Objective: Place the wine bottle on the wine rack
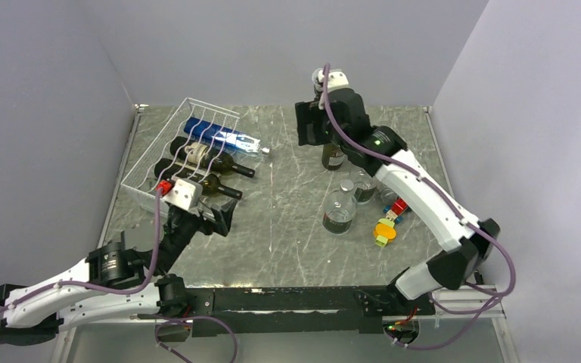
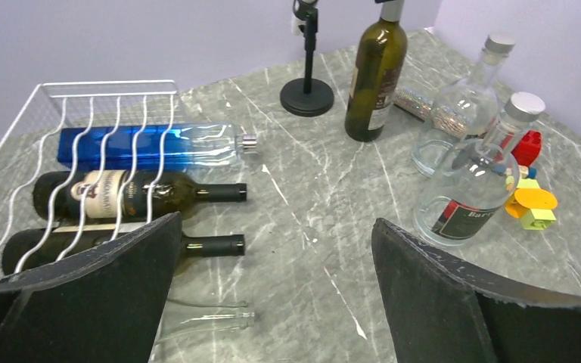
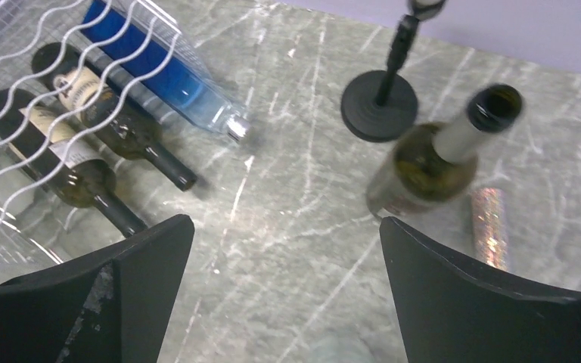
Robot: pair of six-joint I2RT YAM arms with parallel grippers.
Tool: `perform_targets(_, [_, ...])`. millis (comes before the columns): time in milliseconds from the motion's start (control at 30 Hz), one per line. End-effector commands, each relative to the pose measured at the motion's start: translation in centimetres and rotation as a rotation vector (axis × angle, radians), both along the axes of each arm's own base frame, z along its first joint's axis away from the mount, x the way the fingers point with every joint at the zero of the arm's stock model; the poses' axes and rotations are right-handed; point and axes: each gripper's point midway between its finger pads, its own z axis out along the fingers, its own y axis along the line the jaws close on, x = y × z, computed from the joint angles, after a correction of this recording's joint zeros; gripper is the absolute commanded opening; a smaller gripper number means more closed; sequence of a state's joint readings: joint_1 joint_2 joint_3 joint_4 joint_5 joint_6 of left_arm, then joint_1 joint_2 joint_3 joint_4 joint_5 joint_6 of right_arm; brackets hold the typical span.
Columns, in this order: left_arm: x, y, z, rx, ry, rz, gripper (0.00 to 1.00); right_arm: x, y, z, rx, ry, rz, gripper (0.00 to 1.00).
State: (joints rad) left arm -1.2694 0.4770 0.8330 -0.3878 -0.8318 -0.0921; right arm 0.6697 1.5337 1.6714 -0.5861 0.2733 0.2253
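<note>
Olive wine bottle [image 3: 424, 162] stands upright just beyond the right hand [image 3: 284, 221].

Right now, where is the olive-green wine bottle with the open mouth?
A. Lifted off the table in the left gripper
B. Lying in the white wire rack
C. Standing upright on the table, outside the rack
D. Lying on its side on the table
C: the left wrist view shows the green wine bottle standing upright on the table, well apart from the wine rack.
</note>
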Motion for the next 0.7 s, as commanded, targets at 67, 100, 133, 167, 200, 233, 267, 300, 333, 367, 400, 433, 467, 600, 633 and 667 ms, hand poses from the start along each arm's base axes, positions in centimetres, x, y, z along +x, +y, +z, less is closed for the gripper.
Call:
perform_targets(67, [0.2,-2.8,0.2,-0.139,0.042,-0.025,0.99,-1.9,-7.0,-0.1,-0.139,-0.029,-0.169,1.0])
perform_targets(100, [0.0,-3.4,0.2,-0.152,0.047,-0.045,0.99,-1.7,-7.8,-0.4,-0.151,-0.03,-0.197,0.99])
perform_targets(133, [0.0,-3.9,0.1,-0.157,0.055,-0.059,0.99,-1.6,-8.4,-0.9,-0.161,-0.031,-0.217,0.98])
perform_targets(167, [-0.1,-4.3,-0.1,-0.165,0.068,-0.064,0.99,-1.4,-8.9,-1.5,-0.171,-0.027,-0.236,0.96])
perform_targets(200, [-0.1,-4.7,-0.4,-0.167,0.081,-0.067,0.99,-1.2,-9.2,-1.8,-0.173,-0.03,-0.249,0.95])
perform_targets(233, [-0.1,-5.0,-0.5,-0.169,0.095,-0.071,0.99,-0.9,-9.3,-2.0,-0.171,-0.032,-0.252,0.94])
perform_targets(267, [-0.1,-5.5,-0.8,-0.166,0.111,-0.079,0.99,-0.8,-9.2,-2.3,-0.171,-0.025,-0.248,0.92])
perform_targets(300, [-0.1,-6.1,-1.2,-0.161,0.127,-0.092,0.99,-0.8,-9.1,-2.4,-0.17,-0.013,-0.238,0.92])
perform_targets(333, [-0.2,-6.7,-1.6,-0.157,0.145,-0.108,0.99,-1.0,-8.9,-2.4,-0.172,0.003,-0.225,0.91])
perform_targets(367, [-0.2,-7.3,-2.0,-0.155,0.164,-0.121,0.99,-1.3,-8.8,-2.5,-0.175,0.022,-0.208,0.9])
perform_targets(400, [-0.1,-7.9,-2.5,-0.148,0.186,-0.13,0.99,-1.8,-8.6,-2.6,-0.175,0.04,-0.184,0.91])
perform_targets(433, [0.1,-8.4,-3.1,-0.143,0.21,-0.137,0.99,-2.6,-8.3,-2.6,-0.169,0.059,-0.139,0.95])
perform_targets(467, [0.4,-8.8,-3.7,-0.14,0.233,-0.141,0.99,-3.4,-8.1,-2.8,-0.165,0.073,-0.099,0.98])
perform_targets(600, [1.7,-9.6,-5.3,-0.148,0.27,-0.158,0.99,-7.3,-8.2,-3.4,-0.115,0.068,0.031,1.0])
perform_targets(633, [1.9,-9.7,-5.4,-0.151,0.264,-0.162,0.99,-8.3,-8.2,-3.8,-0.103,0.081,0.056,1.0])
perform_targets(667, [2.1,-9.8,-5.3,-0.154,0.254,-0.167,0.99,-9.1,-8.2,-4.1,-0.093,0.093,0.076,1.0])
